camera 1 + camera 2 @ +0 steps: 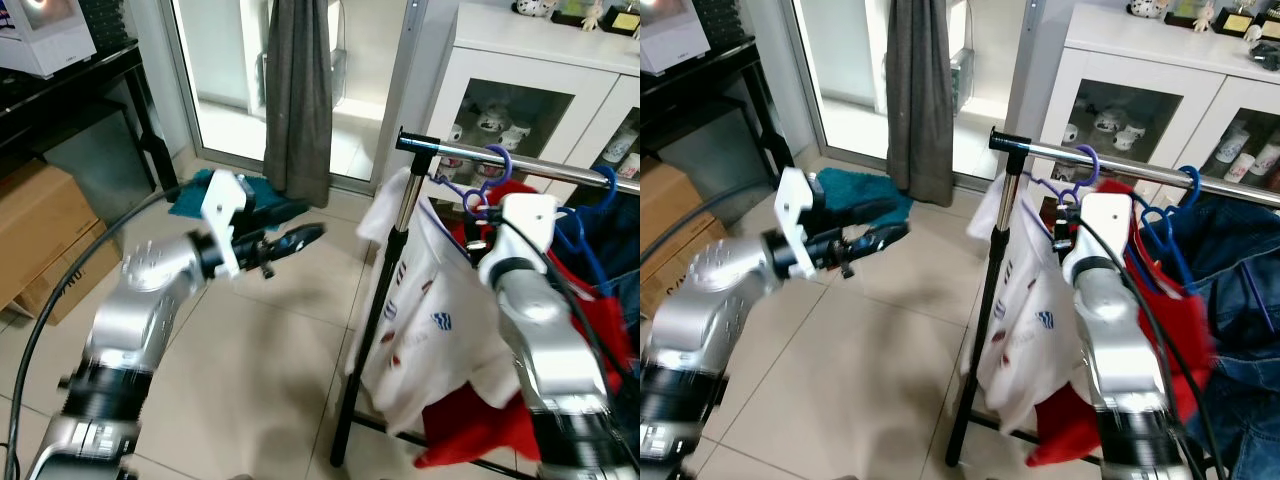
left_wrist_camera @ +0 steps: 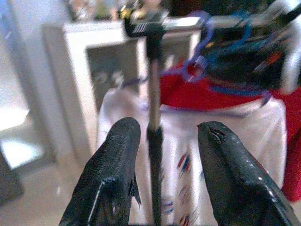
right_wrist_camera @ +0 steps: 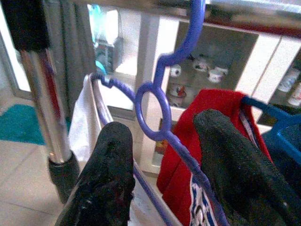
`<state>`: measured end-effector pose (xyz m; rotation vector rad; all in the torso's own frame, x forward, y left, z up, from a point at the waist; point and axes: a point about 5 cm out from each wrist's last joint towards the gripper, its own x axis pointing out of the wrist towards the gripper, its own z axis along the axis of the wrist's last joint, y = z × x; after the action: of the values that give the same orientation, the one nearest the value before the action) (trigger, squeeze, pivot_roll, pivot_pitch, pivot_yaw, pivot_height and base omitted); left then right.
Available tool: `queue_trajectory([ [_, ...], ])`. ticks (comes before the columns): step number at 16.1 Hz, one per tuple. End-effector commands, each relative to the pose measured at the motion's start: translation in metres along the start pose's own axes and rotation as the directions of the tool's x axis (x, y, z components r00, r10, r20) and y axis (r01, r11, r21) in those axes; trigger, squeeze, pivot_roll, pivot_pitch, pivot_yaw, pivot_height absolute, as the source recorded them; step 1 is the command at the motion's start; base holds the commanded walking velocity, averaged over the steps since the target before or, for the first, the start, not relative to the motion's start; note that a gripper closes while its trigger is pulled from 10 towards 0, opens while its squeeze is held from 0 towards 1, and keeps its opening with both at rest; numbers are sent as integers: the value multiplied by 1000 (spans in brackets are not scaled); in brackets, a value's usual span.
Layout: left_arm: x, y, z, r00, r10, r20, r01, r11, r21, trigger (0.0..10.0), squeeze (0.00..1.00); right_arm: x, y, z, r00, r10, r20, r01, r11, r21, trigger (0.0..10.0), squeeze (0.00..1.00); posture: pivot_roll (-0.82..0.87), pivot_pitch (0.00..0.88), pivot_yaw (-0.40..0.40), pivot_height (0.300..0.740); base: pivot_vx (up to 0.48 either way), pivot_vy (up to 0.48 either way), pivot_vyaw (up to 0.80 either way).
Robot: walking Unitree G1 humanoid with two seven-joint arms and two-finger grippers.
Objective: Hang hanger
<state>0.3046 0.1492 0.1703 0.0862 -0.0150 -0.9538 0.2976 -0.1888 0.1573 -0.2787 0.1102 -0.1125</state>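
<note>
Fingers (image 3: 113, 174) of the right gripper (image 3: 164, 155) stand spread apart, one on each side of the purple hanger (image 3: 153, 110), just below its ring; whether they touch it I can't tell. That hanger's hook looks to be over the steel rail (image 1: 520, 165) already, with a white shirt (image 1: 440, 320) draped from it, beside a blue hanger (image 1: 590, 225) carrying a red garment (image 1: 475, 430). So I'd judge the hanging all but done, with only the withdrawal left. Off to the side, the left gripper (image 2: 164, 160) is open and empty, pointing toward the rack's upright pole (image 2: 154, 94).
</note>
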Motion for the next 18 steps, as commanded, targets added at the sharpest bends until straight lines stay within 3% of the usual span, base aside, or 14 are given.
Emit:
queue_trajectory([
  [1, -2, 2, 3, 1000, 27, -5, -27, 999, 19, 10000, 0, -3, -5, 3, 1000, 1, 9, -2, 1000, 8, 10000, 741, -98, 0, -24, 740, 0, 0, 0],
  [2, -4, 1, 0, 995, 102, -3, -102, 994, 28, 10000, 0, -14, -6, 7, 998, 29, 54, -29, 1000, 9, 10000, 0, -97, 0, -27, 740, 0, 0, 0],
  [3, -8, 6, -11, 956, 292, 2, -292, 956, -20, 10000, 0, -28, -4, 2, 996, 59, 66, -63, 995, 72, 10000, 0, -102, 0, -22, 740, 0, 0, 0],
  [4, -16, 10, -24, 895, 444, -39, -445, 895, -39, 10000, 0, -35, -2, -4, 996, 63, 59, -74, 976, 204, 10000, 0, -106, 0, -18, 740, 0, 0, 0],
  [6, -33, 2, -37, 763, 644, -59, -646, 761, -59, 10000, 0, -48, 8, -14, 987, 141, 81, -159, 934, 319, 10000, 0, -108, 0, -13, 740, 0, 0, 0],
  [8, -36, -17, -63, 747, 648, -148, -648, 759, 53, 10000, 0, -49, 15, -33, 979, 200, 35, -201, 930, 309, 10000, 0, -97, 0, -23, 740, 0, 0, 0],
  [9, -35, -21, -66, 728, 668, -151, -672, 740, 32, 10000, 0, -50, 18, -38, 975, 221, 24, -217, 921, 323, 10000, 0, -96, 0, -31, 740, 0, 0, 0],
  [18, -35, -21, -66, 728, 668, -151, -672, 740, 32, 10000, 0, -50, 18, -38, 975, 221, 24, -217, 921, 323, 10000, 0, -96, 0, -31, 740, 0, 0, 0],
])
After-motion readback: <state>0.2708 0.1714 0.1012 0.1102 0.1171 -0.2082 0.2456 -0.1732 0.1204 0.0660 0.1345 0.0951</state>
